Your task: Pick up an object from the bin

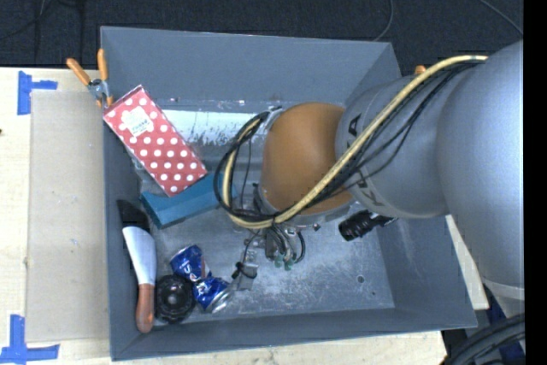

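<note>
Descent seems the step in hand; gripper (267, 254) hangs low over the bare floor of the bin (359, 282); whether its jaws are apart or together cannot be told; just to the jaws' view-left lies a crushed blue can (198, 278), dented and glossy; the next move probably calls for centring over it.

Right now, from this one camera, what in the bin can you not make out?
Camera view:
The end effector: mostly hidden under the orange cover and cables.
The bin floor beneath the arm: covered by the arm.
The blue block: its upper end lies under the red dotted box.
The black round thing in the lower-left corner: too dark to identify.
The crumpled blue can beside it: print too small to read.
</note>
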{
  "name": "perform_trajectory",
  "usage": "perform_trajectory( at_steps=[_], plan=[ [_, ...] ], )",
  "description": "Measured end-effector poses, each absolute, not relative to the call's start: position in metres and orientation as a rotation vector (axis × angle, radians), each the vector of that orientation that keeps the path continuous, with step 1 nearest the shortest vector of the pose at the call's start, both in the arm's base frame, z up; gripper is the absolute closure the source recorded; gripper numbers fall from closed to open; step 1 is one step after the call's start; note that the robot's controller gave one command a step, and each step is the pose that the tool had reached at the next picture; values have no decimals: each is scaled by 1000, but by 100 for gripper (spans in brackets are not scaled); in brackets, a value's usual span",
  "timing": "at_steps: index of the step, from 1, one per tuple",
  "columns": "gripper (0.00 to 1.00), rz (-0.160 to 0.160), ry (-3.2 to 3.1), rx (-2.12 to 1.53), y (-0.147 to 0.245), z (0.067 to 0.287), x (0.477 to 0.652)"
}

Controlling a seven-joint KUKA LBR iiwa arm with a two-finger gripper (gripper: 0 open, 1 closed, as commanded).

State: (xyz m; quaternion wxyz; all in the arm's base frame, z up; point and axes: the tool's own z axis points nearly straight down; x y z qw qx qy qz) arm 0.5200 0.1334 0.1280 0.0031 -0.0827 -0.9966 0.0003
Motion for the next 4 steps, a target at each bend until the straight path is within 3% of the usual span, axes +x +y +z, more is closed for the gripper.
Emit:
perform_trajectory(
  at_steps=[1,2,4],
  plan=[
    [0,10,-3092,-497,141,104,518],
    [0,8,-3137,-86,169,80,495],
    [0,11,-3129,-173,208,70,499]
  ],
)
